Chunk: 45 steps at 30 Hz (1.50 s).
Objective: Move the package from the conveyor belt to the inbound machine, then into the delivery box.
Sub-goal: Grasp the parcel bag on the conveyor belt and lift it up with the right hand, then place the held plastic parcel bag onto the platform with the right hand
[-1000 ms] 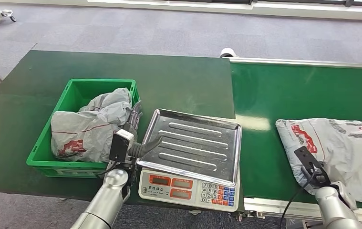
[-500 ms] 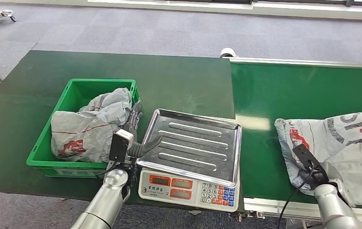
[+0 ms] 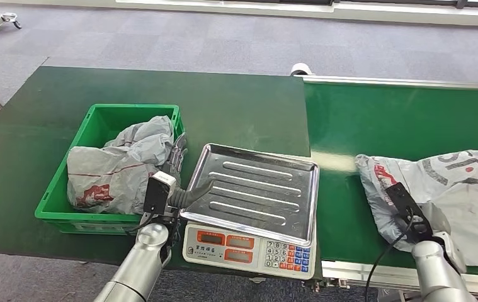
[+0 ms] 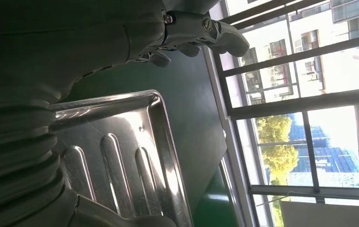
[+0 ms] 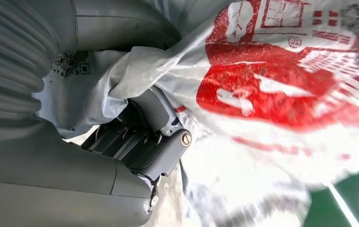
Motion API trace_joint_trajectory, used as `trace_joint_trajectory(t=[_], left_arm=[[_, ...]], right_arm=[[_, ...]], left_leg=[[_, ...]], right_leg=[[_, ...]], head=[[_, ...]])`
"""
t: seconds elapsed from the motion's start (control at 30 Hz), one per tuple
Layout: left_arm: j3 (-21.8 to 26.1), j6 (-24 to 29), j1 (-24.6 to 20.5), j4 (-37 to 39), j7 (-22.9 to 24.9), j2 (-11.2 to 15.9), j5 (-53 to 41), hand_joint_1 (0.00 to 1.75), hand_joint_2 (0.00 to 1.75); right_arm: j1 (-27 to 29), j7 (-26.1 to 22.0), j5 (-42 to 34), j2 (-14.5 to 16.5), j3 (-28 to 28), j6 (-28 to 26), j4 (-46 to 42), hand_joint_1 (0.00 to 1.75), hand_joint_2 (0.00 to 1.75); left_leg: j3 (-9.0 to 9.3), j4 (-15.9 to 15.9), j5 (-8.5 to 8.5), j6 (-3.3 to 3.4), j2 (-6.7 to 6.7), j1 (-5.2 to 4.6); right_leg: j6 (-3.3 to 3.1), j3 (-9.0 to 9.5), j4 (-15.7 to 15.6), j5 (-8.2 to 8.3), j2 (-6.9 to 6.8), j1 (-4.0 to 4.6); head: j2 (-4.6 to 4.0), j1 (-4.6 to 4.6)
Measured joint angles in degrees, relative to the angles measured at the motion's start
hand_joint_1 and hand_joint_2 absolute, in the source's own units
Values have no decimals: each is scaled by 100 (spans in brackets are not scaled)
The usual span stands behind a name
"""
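Head view has the green conveyor belt [image 3: 406,119] to the right of the scale [image 3: 252,201], and the grey package [image 3: 441,189] with red print lies crumpled on the belt, well clear of the scale's steel tray. The green crate [image 3: 107,126] left of the scale has another grey bag [image 3: 119,167] stuffed in it. Right hand [image 5: 139,137] has its fingers dug into the package's plastic, gripping it, while the left hand [image 3: 182,182] sits by the scale's left edge, fingers apart and holding nothing.
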Motion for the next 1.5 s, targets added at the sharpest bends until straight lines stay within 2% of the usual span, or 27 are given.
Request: trace_joint_trajectory(t=[0.13,0.27,0.47,0.63,0.7,0.93,1.1,1.27,1.4,1.5], left_arm=[[0,-37,-1,-14,2,-17,-4,0,175],[0,10,-4,-27,0,-40,61,0,175],[0,74,-10,-73,-1,-43,151,0,175],[0,193,-11,-135,-1,-45,249,0,175],[0,381,7,-211,0,-44,298,0,175],[-1,1762,56,-583,-1,-66,329,0,175],[-4,1782,42,-598,-1,-121,416,0,175],[-37,1838,-6,-586,-1,-200,428,0,175],[-70,1988,-14,-611,-1,-268,630,0,175],[-70,1983,-15,-599,-1,-335,775,0,175]], right_arm=[[271,-1043,-994,136,-39,-726,-745,175,175],[616,-1848,-1974,372,-92,-944,-1835,175,175],[945,-2329,-2549,637,-21,-753,-2980,175,175],[1271,-2850,-2722,774,370,-854,-3840,175,175],[1456,-2914,-2836,829,590,-870,-4229,175,175],[1969,-2947,-3123,898,1394,-518,-5270,175,175],[2236,-2944,-3043,891,2200,336,-5645,175,175],[2308,-2942,-2226,826,3170,312,-5909,175,175],[2025,-2886,-1672,649,3818,540,-5959,175,175],[1525,-2899,-1544,506,4495,974,-5768,175,175]], left_leg=[[-1,0,0,0,-2,0],[-3,-1,0,0,-2,0],[-4,-1,-1,0,-1,0],[-3,-1,0,0,1,1],[-4,-2,-1,-1,0,2],[-6,-4,-1,-2,-3,3],[-3,-4,-2,-2,6,3],[-4,-4,0,-3,6,3],[-6,-4,0,-3,9,3],[-7,-4,2,-4,15,3]], right_leg=[[0,-1,0,0,-1,0],[-3,-2,0,-2,-1,0],[-4,-4,0,-4,-1,0],[-5,-4,0,-4,0,1],[-5,-5,0,-4,0,2],[-9,-7,0,-8,-4,3],[-9,-8,0,-7,2,3],[-10,-9,1,-6,2,3],[-9,-9,1,-3,4,2],[-11,-10,2,2,7,2]], head=[[0,0],[0,1],[0,1],[0,-1],[0,0],[0,0],[0,0],[0,0],[0,0],[0,-1]])
